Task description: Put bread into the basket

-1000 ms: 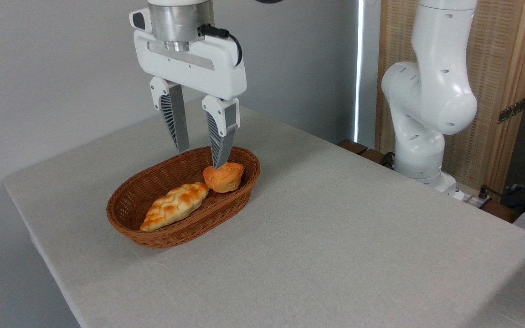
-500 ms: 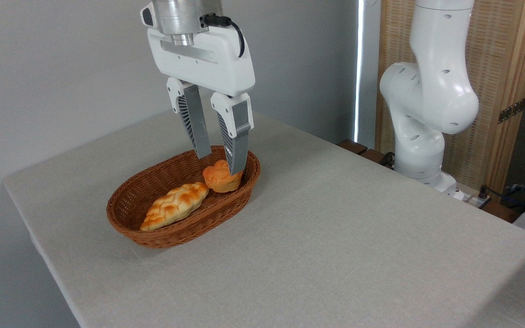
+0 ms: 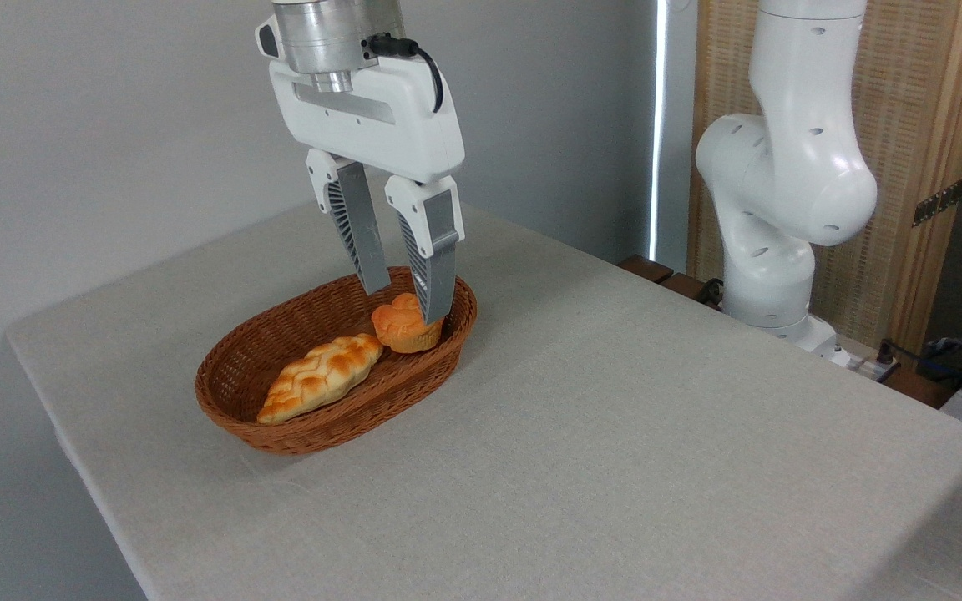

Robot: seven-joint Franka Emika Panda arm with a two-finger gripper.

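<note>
1. Bun (image 3: 404,323) sitting in basket (image 3: 240,399), at far end beside loaf (image 3: 321,376).
2. Gripper (image 3: 405,302) spread apart above it, clasping nothing; near finger overlapping bun, contact unclear.
3. Likely released, ready to lift.

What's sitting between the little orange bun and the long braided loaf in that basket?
Nothing. In the camera view the bun and the braided loaf lie end to end in the basket, nearly touching, with at most a sliver of wicker between them.
</note>
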